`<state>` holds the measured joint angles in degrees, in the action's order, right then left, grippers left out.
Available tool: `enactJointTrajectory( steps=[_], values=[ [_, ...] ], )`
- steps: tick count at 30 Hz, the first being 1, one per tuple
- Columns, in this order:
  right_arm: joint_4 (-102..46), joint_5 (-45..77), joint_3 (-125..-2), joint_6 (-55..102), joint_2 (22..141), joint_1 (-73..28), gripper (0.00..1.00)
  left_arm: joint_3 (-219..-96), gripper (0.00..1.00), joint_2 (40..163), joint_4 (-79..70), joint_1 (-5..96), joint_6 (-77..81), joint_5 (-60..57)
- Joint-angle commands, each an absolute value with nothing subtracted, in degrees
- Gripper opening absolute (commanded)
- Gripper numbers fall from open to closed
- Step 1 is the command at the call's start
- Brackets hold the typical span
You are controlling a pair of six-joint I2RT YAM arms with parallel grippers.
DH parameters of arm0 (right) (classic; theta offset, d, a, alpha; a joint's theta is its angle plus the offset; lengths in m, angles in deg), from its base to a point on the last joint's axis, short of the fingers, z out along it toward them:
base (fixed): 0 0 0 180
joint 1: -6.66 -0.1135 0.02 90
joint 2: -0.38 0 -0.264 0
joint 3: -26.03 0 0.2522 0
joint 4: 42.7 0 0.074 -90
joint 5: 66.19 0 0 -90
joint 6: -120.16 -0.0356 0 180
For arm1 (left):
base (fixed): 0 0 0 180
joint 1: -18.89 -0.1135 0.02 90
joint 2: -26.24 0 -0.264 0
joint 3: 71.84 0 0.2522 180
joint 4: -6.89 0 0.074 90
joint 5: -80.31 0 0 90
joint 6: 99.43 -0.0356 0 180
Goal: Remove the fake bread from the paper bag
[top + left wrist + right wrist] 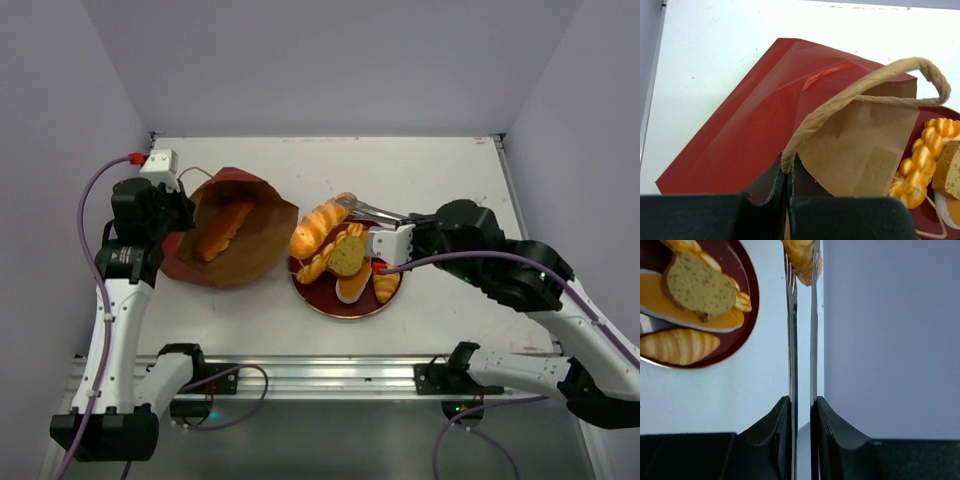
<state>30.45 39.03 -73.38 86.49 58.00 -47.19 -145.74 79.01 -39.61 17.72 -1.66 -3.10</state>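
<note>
The right gripper [801, 402] is squeezing tongs [792, 340], blades nearly together on a loaf [802, 260] beside the plate [345, 312]. The left gripper [789, 175] is pinching the bag [750, 110], one bread [224, 230] lying inside. Best lower the loaf gently before opening.

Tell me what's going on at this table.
The left gripper pinches the paper bag at its rim, by the cord handle. The right gripper holds metal tongs that clasp a ridged loaf at the dark-red plate's edge. Other breads lie on the plate; one orange slab is inside the bag.
</note>
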Motion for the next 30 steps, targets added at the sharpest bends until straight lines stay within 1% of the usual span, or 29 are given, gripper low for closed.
enactJointTrajectory(
  steps=[1,6,9,11,14,19,30],
  values=[
    [25.56,46.83,-68.96,89.56,59.17,-45.99,0.0,-148.61,0.0,78.54,-40.01,16.96,-3.71,-6.35],
    [17.83,52.46,-63.06,93.52,62.77,-45.38,0.0,-147.39,0.0,76.6,-40.36,17.04,-4.77,-8.02],
    [15.54,51.67,-64.2,95.54,66.11,-42.39,0.0,-146.33,0.0,74.93,-40.62,16.96,-5.47,-9.34],
    [14.92,50.28,-65.6,97.47,68.56,-39.85,0.0,-145.54,0.0,73.79,-40.71,16.96,-5.65,-12.31],
    [14.13,48.33,-65.52,100.99,70.33,-38.17,0.0,-144.84,0.0,72.82,-40.54,17.13,-5.82,-13.99],
    [10.88,48.94,-62.36,106.96,74.11,-38.16,0.0,-145.71,0.0,72.73,-40.8,17.04,-5.82,-15.66],
    [4.9,49.21,-60.33,110.58,80.36,-39.92,0.0,-148.26,0.0,72.47,-40.8,17.04,-5.03,-13.56]
  ],
)
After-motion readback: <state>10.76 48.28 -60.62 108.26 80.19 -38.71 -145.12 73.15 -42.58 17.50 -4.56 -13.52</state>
